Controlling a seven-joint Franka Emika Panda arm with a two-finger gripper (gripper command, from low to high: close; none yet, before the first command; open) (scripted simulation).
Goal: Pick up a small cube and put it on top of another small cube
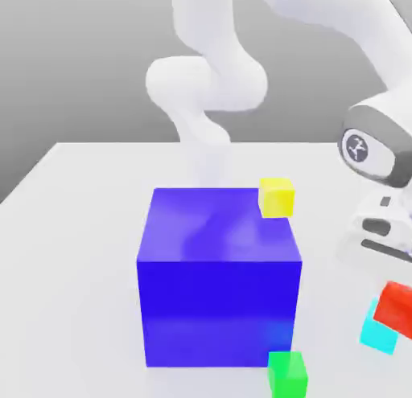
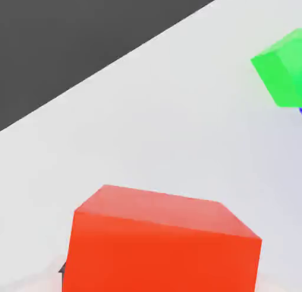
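Red cube (image 1: 396,309) tilted, tool near

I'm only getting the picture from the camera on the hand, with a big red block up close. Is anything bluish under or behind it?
Observer: Yes. In the exterior view the red cube overlaps a small cyan cube.
Operator: I can see a green block too. Is it near anything?
Observer: The green cube is by the near right corner of a big blue cube, as the exterior view shows it.
Operator: Any other colours?
Observer: A small yellow cube, toward the blue cube's far right corner there.
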